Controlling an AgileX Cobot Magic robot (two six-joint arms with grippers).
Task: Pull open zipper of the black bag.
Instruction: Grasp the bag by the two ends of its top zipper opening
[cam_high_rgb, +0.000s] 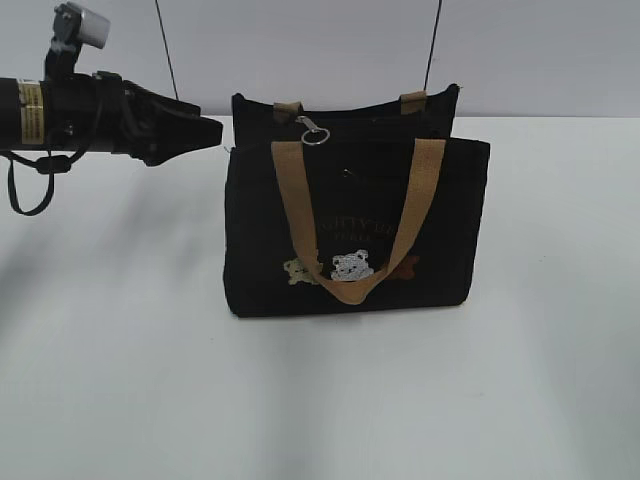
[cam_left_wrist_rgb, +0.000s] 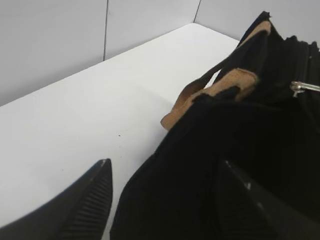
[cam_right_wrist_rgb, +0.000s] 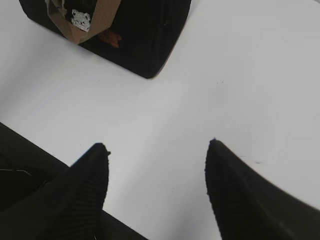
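The black bag stands upright mid-table, its tan handles hanging down the front over small bear patches. The zipper runs along the top seam, and its silver ring pull hangs near the left end. My left gripper hovers level with the bag's top, just left of its upper left corner. In the left wrist view this gripper is open, with the bag's end lying between the fingers and the pull farther right. My right gripper is open over bare table, and the bag lies well ahead.
The white table stretches around the bag on all sides. A grey wall stands close behind it. Two thin dark seams run down the wall. The right arm does not show in the exterior view.
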